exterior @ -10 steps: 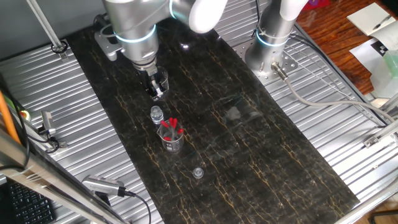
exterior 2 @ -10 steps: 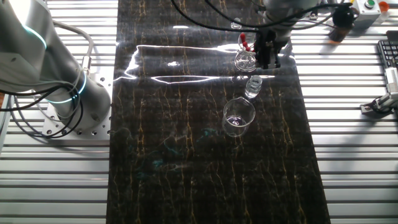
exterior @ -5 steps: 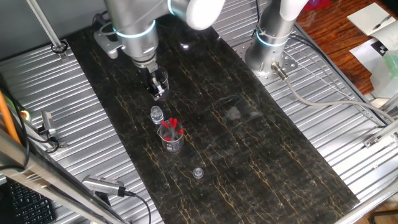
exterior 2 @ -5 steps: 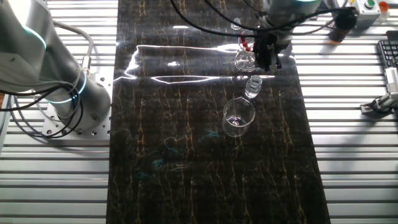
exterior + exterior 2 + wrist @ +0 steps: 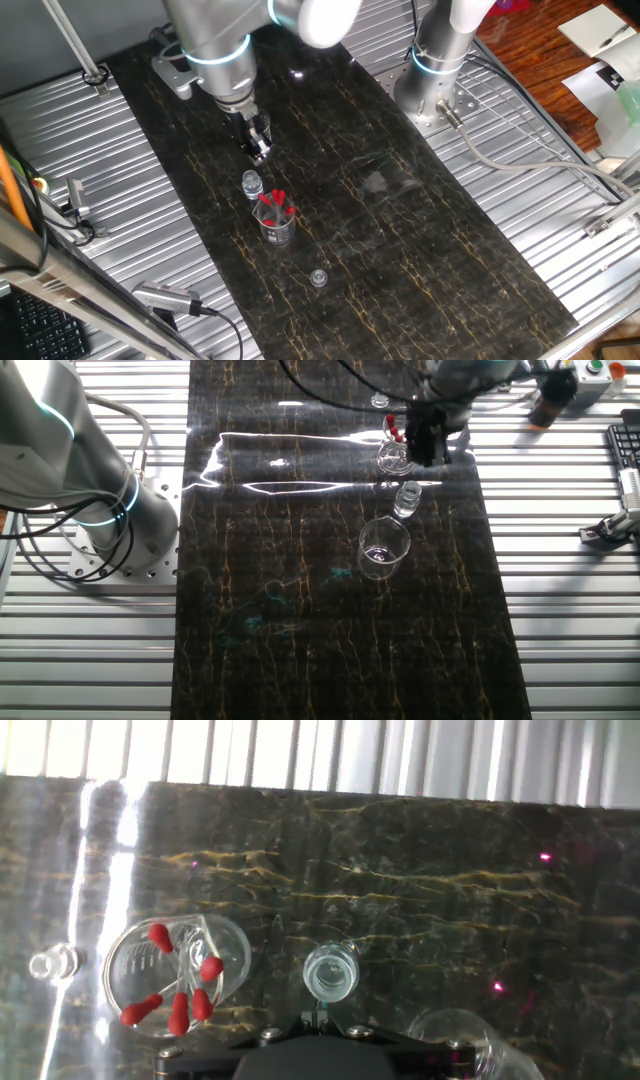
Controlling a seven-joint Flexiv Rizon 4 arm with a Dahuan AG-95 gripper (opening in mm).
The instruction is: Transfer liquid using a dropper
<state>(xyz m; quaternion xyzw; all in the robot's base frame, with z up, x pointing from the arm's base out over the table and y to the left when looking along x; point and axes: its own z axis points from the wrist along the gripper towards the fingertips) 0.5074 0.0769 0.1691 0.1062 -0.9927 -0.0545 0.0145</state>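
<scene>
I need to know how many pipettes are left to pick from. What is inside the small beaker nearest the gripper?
The small beaker holds several droppers with red bulbs; the hand view shows about five bulbs. Their thin glass stems are hard to make out, and any liquid at the bottom cannot be judged.

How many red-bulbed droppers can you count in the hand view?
5 droppers, all standing together in the clear beaker at lower left; overlapping bulbs may hide another.
</scene>
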